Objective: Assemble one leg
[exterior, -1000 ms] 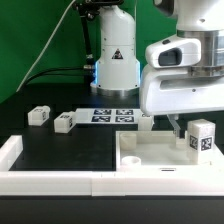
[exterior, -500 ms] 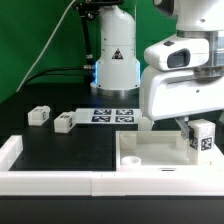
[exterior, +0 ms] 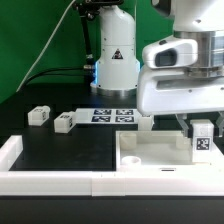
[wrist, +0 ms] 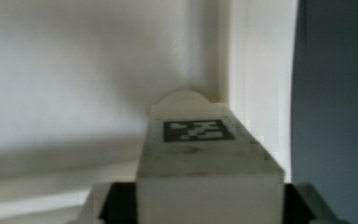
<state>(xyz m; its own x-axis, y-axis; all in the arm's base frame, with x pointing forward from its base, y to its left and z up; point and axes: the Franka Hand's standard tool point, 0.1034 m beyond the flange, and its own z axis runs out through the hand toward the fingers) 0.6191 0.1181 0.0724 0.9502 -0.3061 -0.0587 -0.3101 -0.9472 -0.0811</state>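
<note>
My gripper (exterior: 200,126) is shut on a leg (exterior: 202,141), a small white oblong block with a black-and-white tag, held upright over the right corner of the large white tray-like piece (exterior: 150,158). In the wrist view the leg (wrist: 202,160) stands between my black fingertips (wrist: 119,204), its far end close to the tray's inner corner (wrist: 220,85). I cannot tell whether it touches the tray. Two more legs (exterior: 39,116) (exterior: 64,122) lie on the black table at the exterior view's left.
The marker board (exterior: 112,115) lies behind the tray near the robot base (exterior: 115,60). A small white block (exterior: 147,122) sits just behind the tray's far edge. A white raised border (exterior: 18,152) runs along the table's front and left.
My gripper has closed on the leg at the tray's right corner.
</note>
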